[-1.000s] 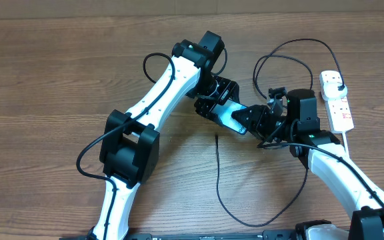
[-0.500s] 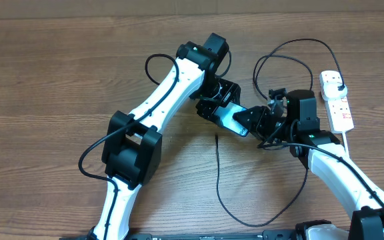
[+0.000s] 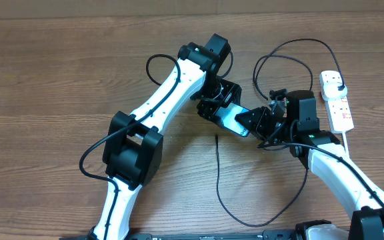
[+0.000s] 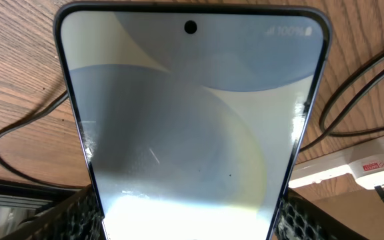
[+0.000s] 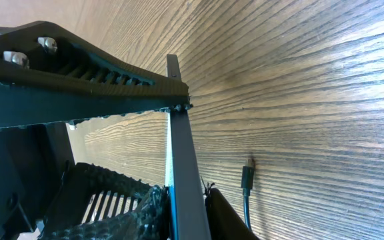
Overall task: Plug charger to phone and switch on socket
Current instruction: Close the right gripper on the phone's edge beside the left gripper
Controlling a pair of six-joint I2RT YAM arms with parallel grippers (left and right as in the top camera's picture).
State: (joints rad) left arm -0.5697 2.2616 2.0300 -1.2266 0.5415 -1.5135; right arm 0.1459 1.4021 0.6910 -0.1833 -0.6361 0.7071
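Observation:
The phone [image 3: 233,119], screen lit, hangs just above the table between both grippers. My left gripper [image 3: 217,105] is shut on its upper-left end; the screen [image 4: 192,120] fills the left wrist view, with a finger on each long edge. My right gripper [image 3: 252,121] is shut on the lower-right end. In the right wrist view the phone [image 5: 182,167] shows edge-on, a finger against each face. The charger's connector tip [image 3: 217,137] [image 5: 247,175] lies loose on the wood just below the phone. The white socket [image 3: 337,101] lies at the far right, with a black plug in it.
The black charger cable [image 3: 220,193] runs from its tip toward the front edge, then loops back under my right arm. More black cable loops behind the right gripper toward the socket [image 4: 352,163]. The left arm's body crosses the table's middle.
My right gripper's jaws have closed in onto the phone's end. The left arm has shifted slightly to the right; the phone has moved with it, and the cable tip stays where it was.

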